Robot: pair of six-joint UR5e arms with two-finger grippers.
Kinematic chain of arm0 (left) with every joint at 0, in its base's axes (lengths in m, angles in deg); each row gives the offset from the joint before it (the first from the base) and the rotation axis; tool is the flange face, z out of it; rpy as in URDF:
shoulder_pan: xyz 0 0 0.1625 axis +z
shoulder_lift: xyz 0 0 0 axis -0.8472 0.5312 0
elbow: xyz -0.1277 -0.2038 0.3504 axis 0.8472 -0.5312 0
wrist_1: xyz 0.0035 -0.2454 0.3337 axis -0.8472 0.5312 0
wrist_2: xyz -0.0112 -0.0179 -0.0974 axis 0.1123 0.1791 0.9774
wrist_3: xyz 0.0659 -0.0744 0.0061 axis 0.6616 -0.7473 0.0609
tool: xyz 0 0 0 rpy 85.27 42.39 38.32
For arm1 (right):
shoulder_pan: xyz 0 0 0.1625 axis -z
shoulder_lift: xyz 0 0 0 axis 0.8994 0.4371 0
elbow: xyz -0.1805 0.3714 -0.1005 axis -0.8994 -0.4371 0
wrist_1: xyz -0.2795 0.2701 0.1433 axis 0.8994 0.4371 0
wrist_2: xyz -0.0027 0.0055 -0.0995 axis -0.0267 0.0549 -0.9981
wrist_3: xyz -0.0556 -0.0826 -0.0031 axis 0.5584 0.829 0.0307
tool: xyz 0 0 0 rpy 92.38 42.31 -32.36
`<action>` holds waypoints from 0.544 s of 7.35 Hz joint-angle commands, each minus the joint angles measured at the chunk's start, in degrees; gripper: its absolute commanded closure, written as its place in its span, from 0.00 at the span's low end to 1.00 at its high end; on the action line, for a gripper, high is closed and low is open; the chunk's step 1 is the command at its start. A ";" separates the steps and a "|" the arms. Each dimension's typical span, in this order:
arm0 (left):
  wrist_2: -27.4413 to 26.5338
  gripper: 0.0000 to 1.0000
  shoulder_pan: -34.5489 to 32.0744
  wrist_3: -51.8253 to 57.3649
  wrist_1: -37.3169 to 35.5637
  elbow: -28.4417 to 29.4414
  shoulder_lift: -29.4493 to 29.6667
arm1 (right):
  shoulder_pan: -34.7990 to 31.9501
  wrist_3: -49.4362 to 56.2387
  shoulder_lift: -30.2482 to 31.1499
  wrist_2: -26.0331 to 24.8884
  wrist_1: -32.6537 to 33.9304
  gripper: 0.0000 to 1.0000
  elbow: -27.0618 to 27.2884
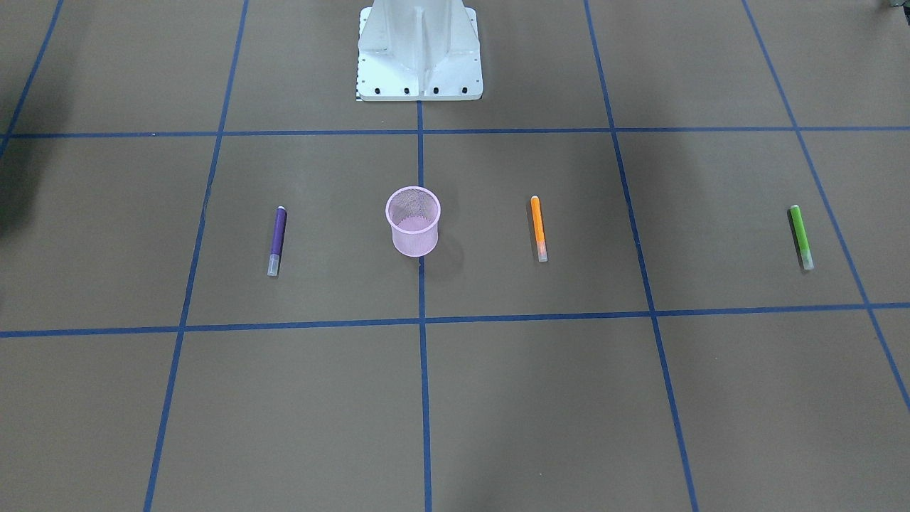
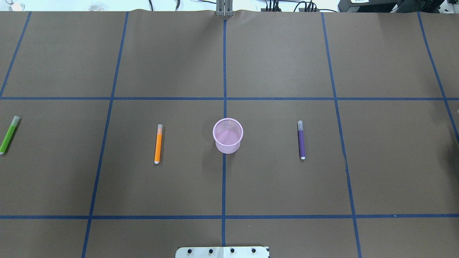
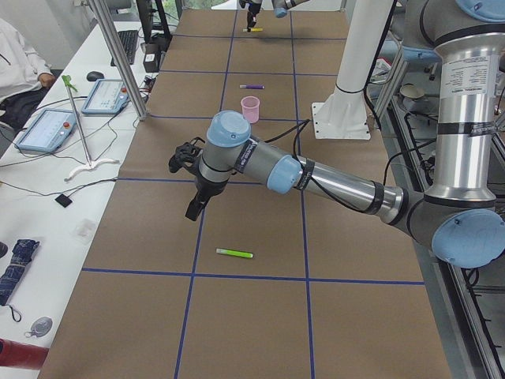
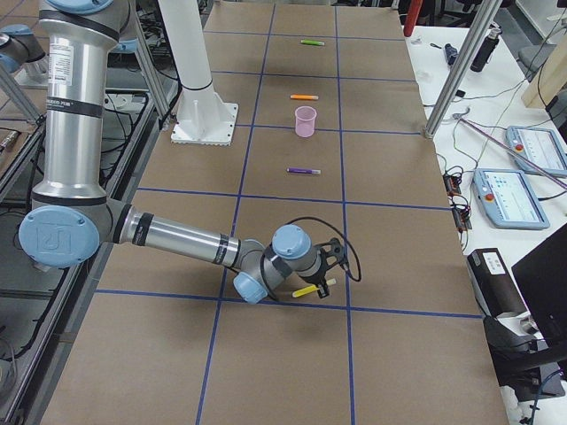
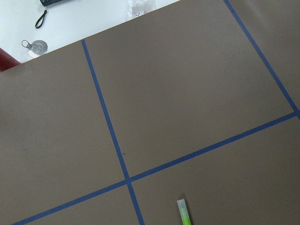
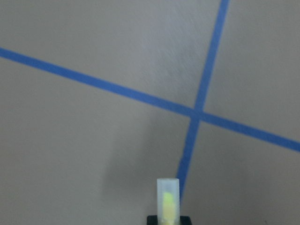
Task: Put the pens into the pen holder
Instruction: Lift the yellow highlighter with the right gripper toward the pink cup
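right gripper (image 4: 323, 282) is clamping the yellow pen (image 4: 310, 289), sitting low over the table (image 4: 266, 372) at its far right end. left gripper (image 3: 192, 213) is hovering above and near the green pen (image 3: 235, 253), which is lying flat; can't tell how open it is. holder (image 2: 228, 146) is standing upright mid-table, with the orange pen (image 2: 158, 144) and purple pen (image 2: 301, 140) lying flat on either side, well apart from it.
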 commanded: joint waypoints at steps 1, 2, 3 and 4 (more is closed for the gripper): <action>0.01 0.00 1.35 -0.01 1.89 -0.08 0.14 | 1.79 -0.32 -6.83 5.58 0.02 1.00 6.50; 0.53 0.00 3.88 -0.10 3.37 0.09 0.05 | 3.63 -1.63 -8.77 7.02 -0.07 1.00 8.18; 0.89 0.00 6.08 -0.54 4.26 0.26 0.05 | 7.13 -10.26 -12.45 6.17 -0.15 1.00 11.59; 1.33 0.00 6.28 -0.98 4.27 0.09 0.14 | 12.91 -22.44 -16.75 1.37 -0.07 1.00 15.54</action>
